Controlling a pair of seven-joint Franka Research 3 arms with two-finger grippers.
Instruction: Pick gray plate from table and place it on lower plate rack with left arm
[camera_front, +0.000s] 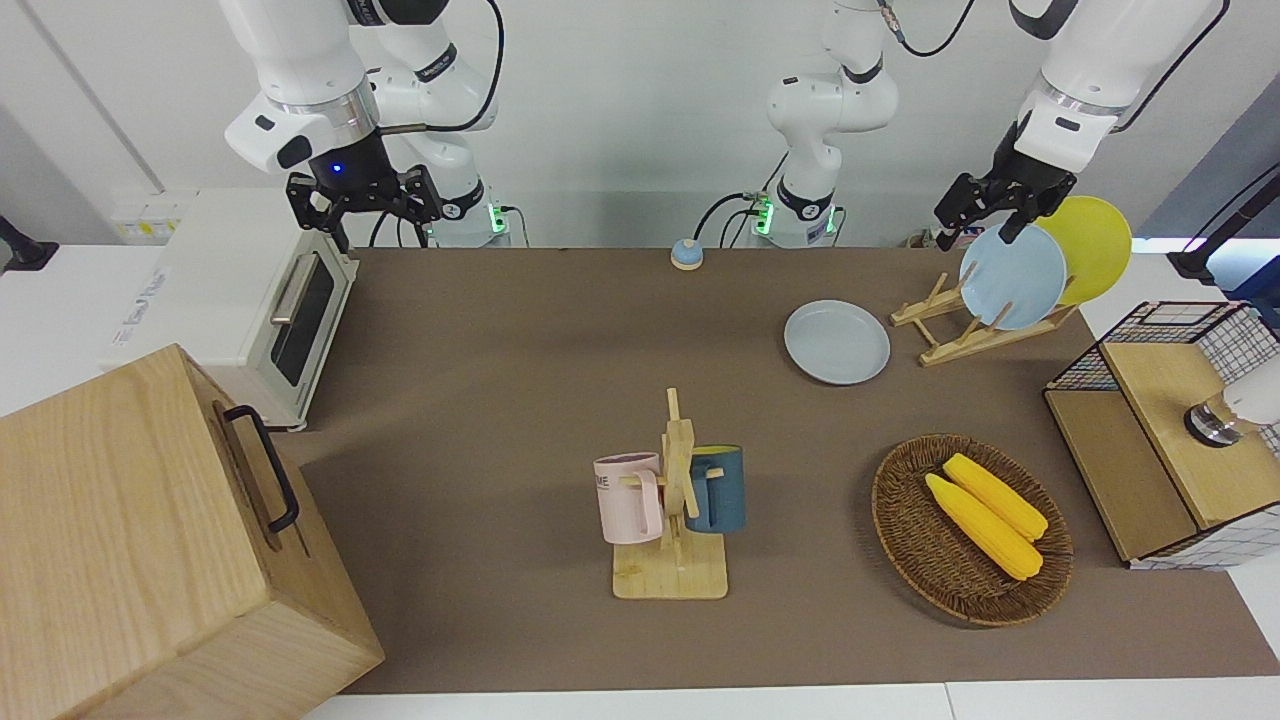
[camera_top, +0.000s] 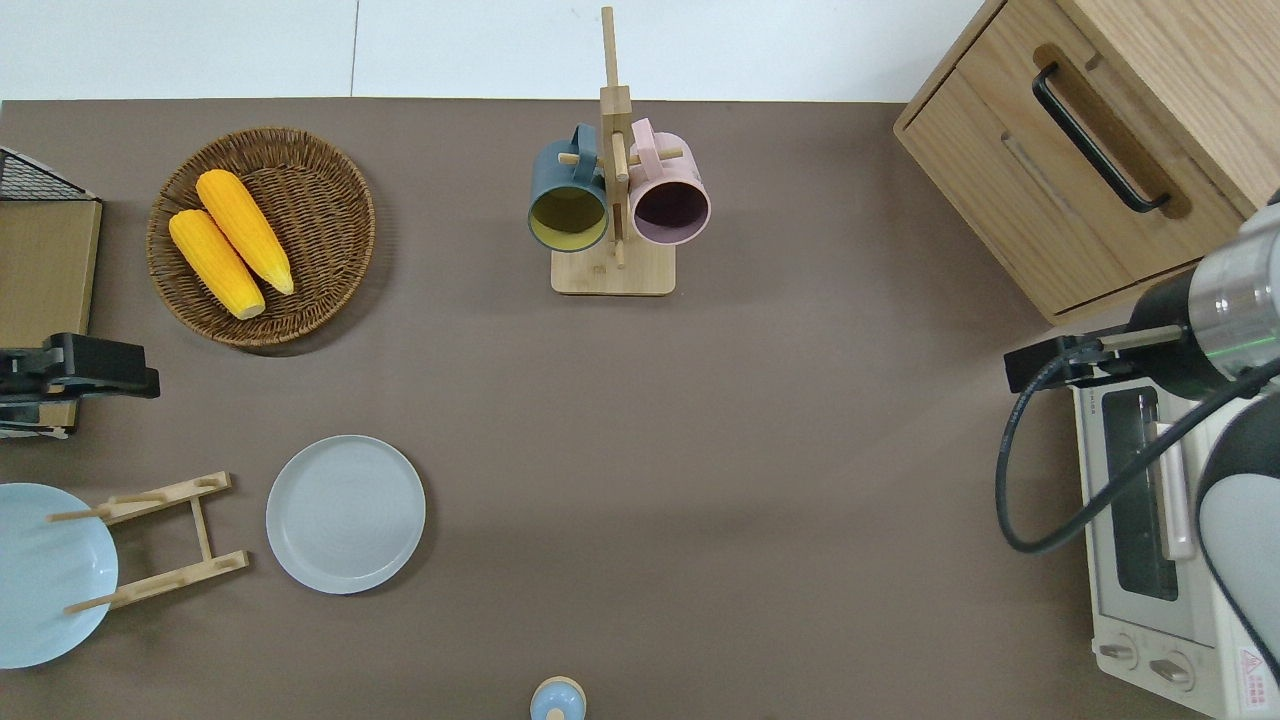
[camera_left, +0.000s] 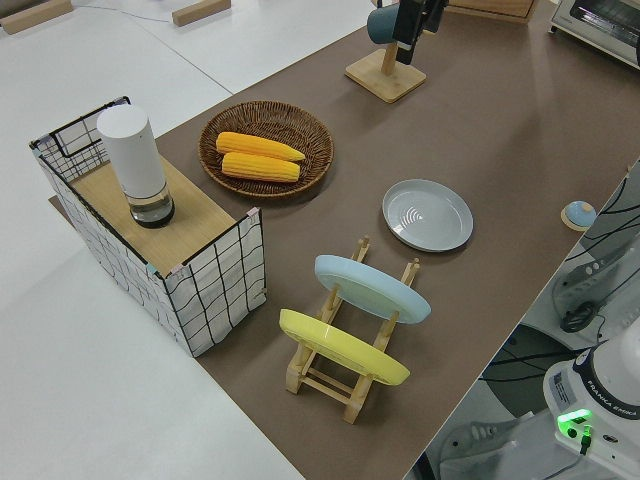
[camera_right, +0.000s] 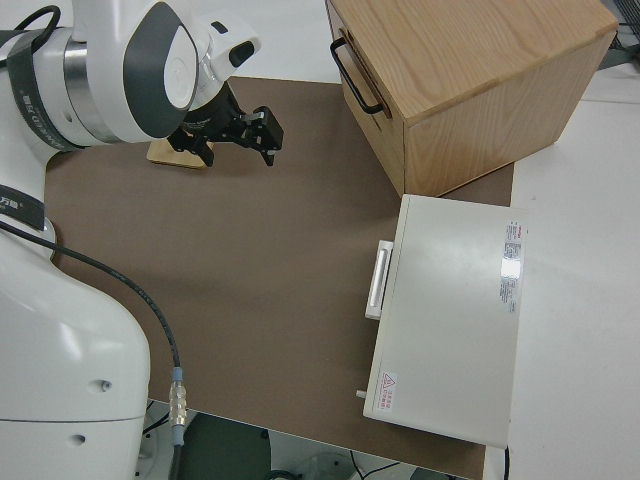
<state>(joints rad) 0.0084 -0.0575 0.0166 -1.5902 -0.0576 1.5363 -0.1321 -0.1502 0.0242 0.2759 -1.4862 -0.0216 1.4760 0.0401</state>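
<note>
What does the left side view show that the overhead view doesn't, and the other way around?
Only the left side view shows the yellow plate standing in the plate rack and the white cylinder on the wire-sided crate. Only the overhead view shows the pink mug. Both show the gray plate flat on the table, the light blue plate in the rack, and the basket with two corn cobs.

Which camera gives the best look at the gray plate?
The overhead view: the gray plate shows as a full, unblocked circle beside the rack. The front and left side views show it slanted; the right side view misses it.
</note>
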